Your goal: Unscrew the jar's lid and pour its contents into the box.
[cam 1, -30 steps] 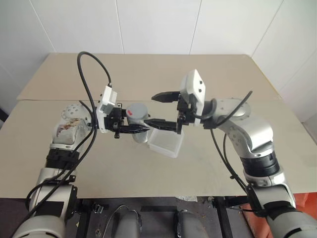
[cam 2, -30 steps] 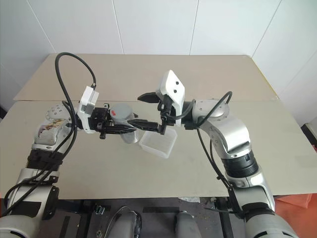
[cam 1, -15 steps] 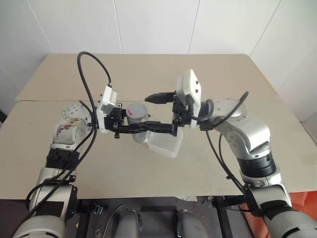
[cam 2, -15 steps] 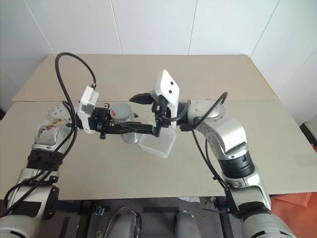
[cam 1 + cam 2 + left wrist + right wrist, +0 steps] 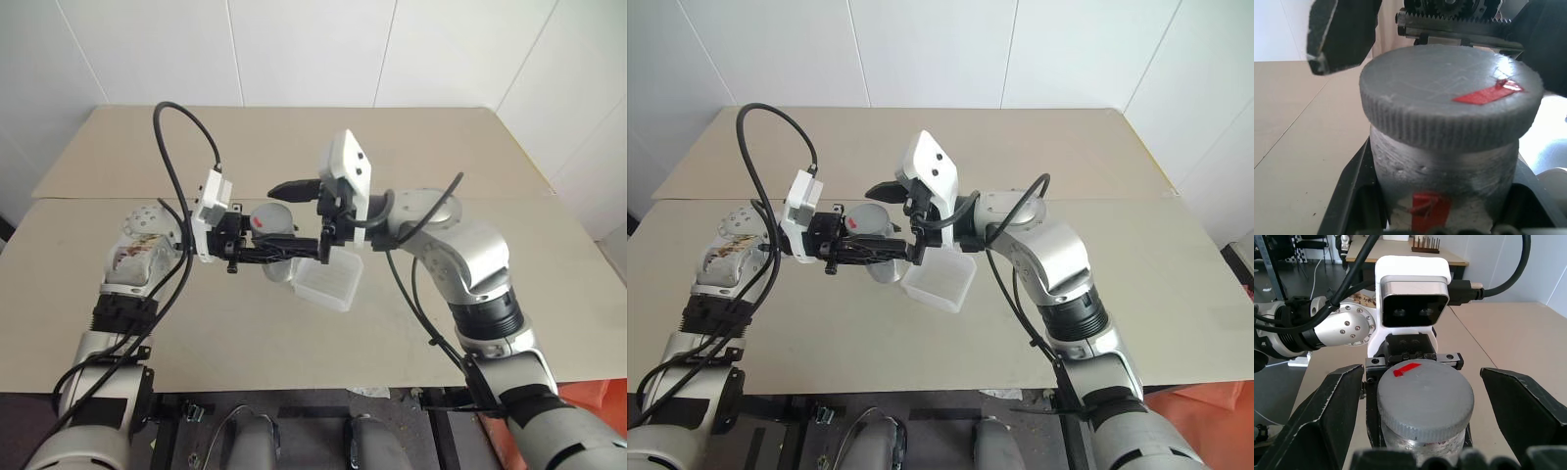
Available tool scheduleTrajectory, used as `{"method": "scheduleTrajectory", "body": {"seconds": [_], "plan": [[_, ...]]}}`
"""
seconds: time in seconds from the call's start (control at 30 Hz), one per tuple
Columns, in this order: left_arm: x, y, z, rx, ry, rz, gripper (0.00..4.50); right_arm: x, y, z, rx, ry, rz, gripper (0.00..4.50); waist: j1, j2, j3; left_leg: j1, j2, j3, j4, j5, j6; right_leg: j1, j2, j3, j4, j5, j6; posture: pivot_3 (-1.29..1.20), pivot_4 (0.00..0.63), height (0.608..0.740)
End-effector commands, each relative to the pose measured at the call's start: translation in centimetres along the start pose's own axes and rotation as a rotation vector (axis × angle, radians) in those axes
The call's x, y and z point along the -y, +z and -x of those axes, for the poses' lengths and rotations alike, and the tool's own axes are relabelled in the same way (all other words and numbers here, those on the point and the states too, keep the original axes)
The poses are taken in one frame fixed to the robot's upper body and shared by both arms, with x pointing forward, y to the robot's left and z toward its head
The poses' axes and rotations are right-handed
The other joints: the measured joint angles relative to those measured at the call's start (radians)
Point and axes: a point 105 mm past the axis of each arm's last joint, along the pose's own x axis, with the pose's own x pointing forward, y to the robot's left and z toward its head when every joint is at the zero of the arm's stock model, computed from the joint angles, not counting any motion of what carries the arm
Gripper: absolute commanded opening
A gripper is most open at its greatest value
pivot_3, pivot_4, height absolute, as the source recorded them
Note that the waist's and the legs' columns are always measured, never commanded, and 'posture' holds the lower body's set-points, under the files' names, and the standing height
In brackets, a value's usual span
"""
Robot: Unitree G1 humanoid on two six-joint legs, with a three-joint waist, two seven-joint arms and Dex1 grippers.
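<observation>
I'm pinching the silvery-grey metal jar (image 5: pixel 1444 191) in my left gripper (image 5: pixel 257 254), right gripper (image 5: pixel 1422 396) spread, centring its 2 fingers on the ridged grey lid (image 5: pixel 1424 396) before squeezing

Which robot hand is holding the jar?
The left hand: it is shut on the jar. The right hand is wide open around the lid, not gripping.

Left arm level, fingers (image 5: pixel 257 257) clamped tight — right arm facing it, fingers (image 5: pixel 1327 416) spread wide

The box (image 5: pixel 328 283) sits on the beige table (image 5: pixel 245 333).
</observation>
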Motion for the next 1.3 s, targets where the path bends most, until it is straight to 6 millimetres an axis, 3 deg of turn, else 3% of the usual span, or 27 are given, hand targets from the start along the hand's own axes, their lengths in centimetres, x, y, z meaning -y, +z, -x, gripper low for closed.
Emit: {"method": "scheduleTrajectory", "body": {"seconds": [0.03, 0.2, 0.37, 0.5, 1.3], "plan": [[0.1, 0.9, -0.1, 0.006, -0.007, -0.050, 1.98, -0.1, 1.3, -0.3, 0.016, 0.012, 0.039, 4.45, 0.000, 0.000, 0.000, 0.000, 0.000, 0.000, 0.000, 0.000, 0.000, 0.000, 0.000, 0.000, 0.000, 0.000, 0.000, 0.00, 0.150, 0.740], [0.2, 0.8, 0.0, 0.002, -0.007, -0.051, 1.98, -0.2, 1.3, -0.4, 0.014, 0.023, 0.032, 4.45, 0.000, 0.000, 0.000, 0.000, 0.000, 0.000, 0.000, 0.000, 0.000, 0.000, 0.000, 0.000, 0.000, 0.000, 0.000, 0.00, 0.150, 0.740], [0.2, 0.8, -0.1, 0.001, -0.007, -0.053, 1.98, -0.2, 1.1, -0.4, 0.003, 0.034, 0.025, 2.87, 0.000, 0.000, 0.000, 0.000, 0.000, 0.000, 0.000, 0.000, 0.000, 0.000, 0.000, 0.000, 0.000, 0.000, 0.000, 0.00, 0.150, 0.740], [0.2, 0.8, 0.0, 0.000, -0.006, -0.055, 1.98, -0.3, 0.9, -0.5, -0.005, 0.033, 0.023, 2.31, 0.000, 0.000, 0.000, 0.000, 0.000, 0.000, 0.000, 0.000, 0.000, 0.000, 0.000, 0.000, 0.000, 0.000, 0.000, 0.00, 0.150, 0.740], [-0.3, 1.3, 0.1, 0.012, 0.014, -0.072, 1.98, -1.5, 0.4, -1.1, -0.027, 0.097, 0.041, 2.31, 0.000, 0.000, 0.000, 0.000, 0.000, 0.000, 0.000, 0.000, 0.000, 0.000, 0.000, 0.000, 0.000, 0.000, 0.000, 0.00, 0.150, 0.740]]}}
